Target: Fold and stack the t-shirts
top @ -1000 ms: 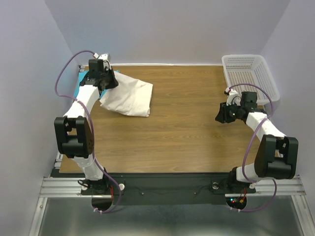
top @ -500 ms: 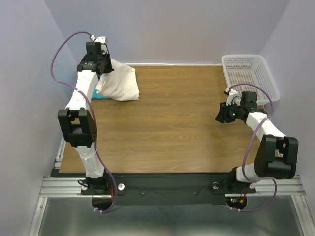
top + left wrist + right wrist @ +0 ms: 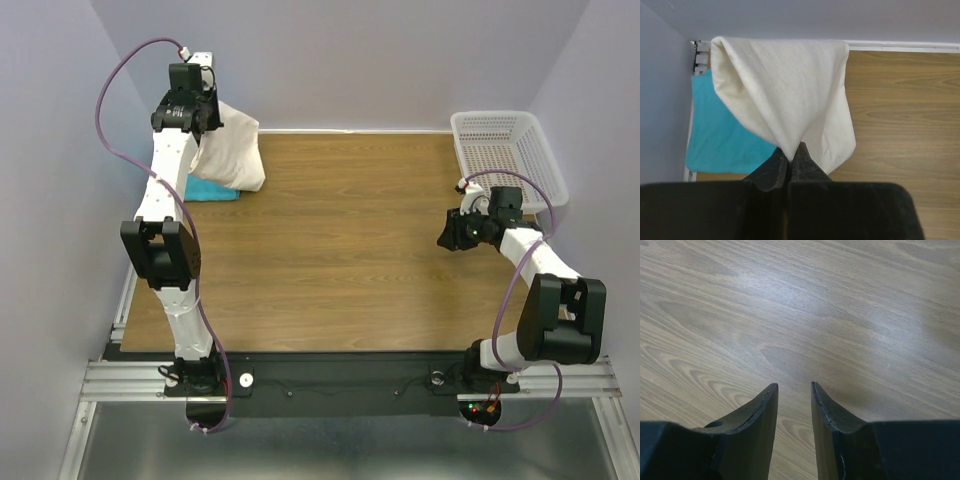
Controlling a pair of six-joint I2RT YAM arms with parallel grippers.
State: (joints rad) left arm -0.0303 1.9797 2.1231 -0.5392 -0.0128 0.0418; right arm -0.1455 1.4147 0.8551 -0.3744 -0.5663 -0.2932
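Two arms in view, the left one raised high over the far left corner of the table (image 3: 350, 260). The left claw (image 3: 789, 150) is pinched tight on the cream-white t-shirt (image 3: 790, 90), with the jaws closed on a gathered bit of cloth and almost no gap between them. The shirt hangs from that pinch in a bunched drape, widening away from the claw. Whether its lower edge touches the table, can't tell.

Under and beside it, the turquoise t-shirt (image 3: 720, 135) lies flat on the table in the far left corner, close to the left wall. The cream one covers part of it from above, and the turquoise sticks out on the near-left side.

The right claw (image 3: 793, 385) is on the right side of the table with its jaws partly open. There is a modest gap between the fingers (image 3: 760, 405) and nothing in it. It points at bare wood, holding and touching nothing. The white mesh basket (image 3: 490, 116) sits in the far right corner, near that arm but apart from the claw.
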